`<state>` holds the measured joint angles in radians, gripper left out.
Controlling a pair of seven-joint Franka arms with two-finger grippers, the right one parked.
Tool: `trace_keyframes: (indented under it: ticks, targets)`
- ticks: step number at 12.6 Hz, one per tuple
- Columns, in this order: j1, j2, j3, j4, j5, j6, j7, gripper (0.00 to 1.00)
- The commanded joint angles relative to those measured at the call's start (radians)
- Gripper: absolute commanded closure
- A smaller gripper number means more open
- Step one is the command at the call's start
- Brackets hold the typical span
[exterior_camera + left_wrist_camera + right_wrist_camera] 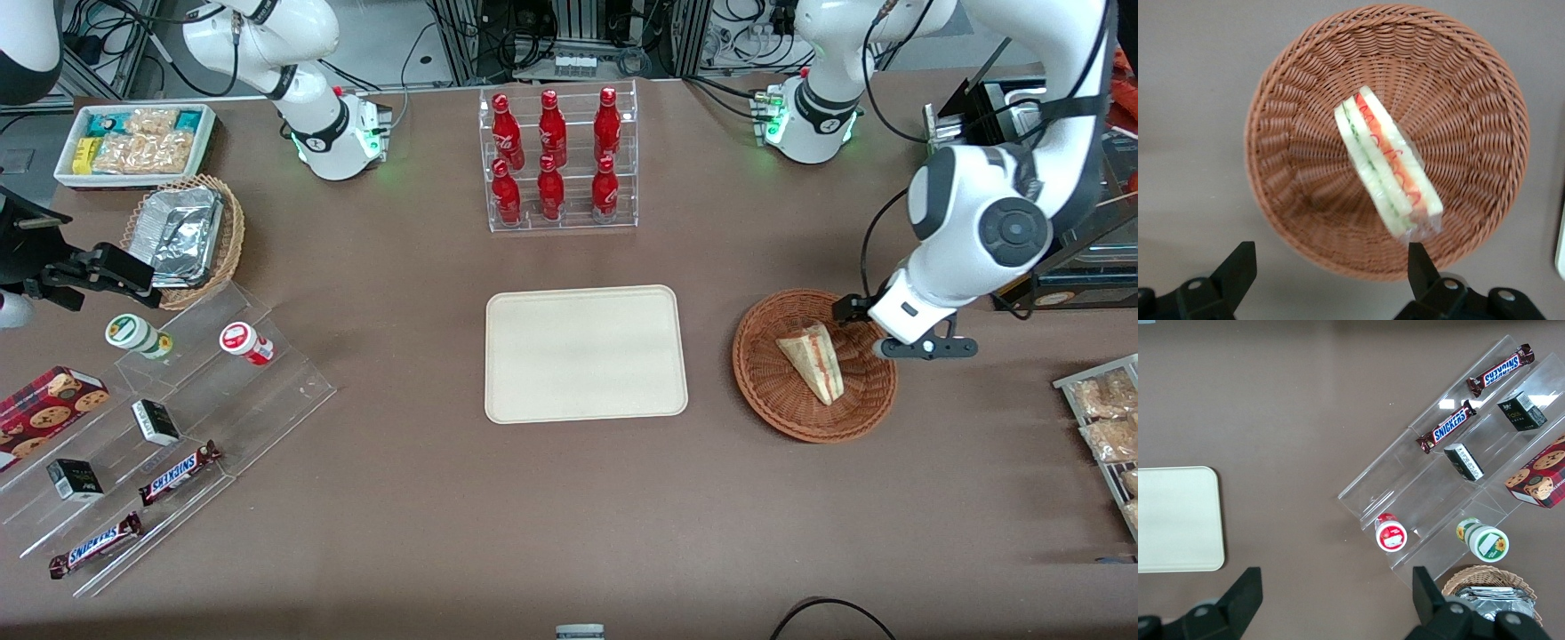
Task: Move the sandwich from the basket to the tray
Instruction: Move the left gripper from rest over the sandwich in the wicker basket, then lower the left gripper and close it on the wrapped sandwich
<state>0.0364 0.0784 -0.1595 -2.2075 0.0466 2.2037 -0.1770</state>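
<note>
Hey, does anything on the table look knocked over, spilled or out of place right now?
Nothing stands out. The sandwich lies intact in the basket, the tray sits bare and square, and the gripper hovers over the basket's edge, jaws open.

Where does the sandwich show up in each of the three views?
Front view: sandwich lies in the basket, beside the tray; the open gripper hovers over the basket's rim.
Left wrist view: sandwich inside the basket.
Right wrist view: not visible.
Shared landmark: the basket.
</note>
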Motion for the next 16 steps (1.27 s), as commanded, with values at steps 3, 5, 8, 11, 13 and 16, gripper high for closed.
trace_keyframes:
  ticks: [3, 5, 8, 11, 13, 16]
  targets:
    - [-0.078, -0.006, 0.006, -0.037, -0.008, 0.063, -0.353, 0.0]
    - [-0.115, 0.027, 0.006, -0.037, -0.004, 0.114, -0.543, 0.0]
    - [-0.113, 0.066, 0.006, -0.034, -0.004, 0.154, -0.633, 0.0]
    - [-0.11, 0.09, 0.009, -0.029, -0.004, 0.156, -0.635, 0.0]
    - [-0.107, 0.109, 0.011, -0.026, -0.004, 0.16, -0.633, 0.0]
    - [-0.105, 0.159, 0.012, -0.028, -0.002, 0.226, -0.633, 0.0]
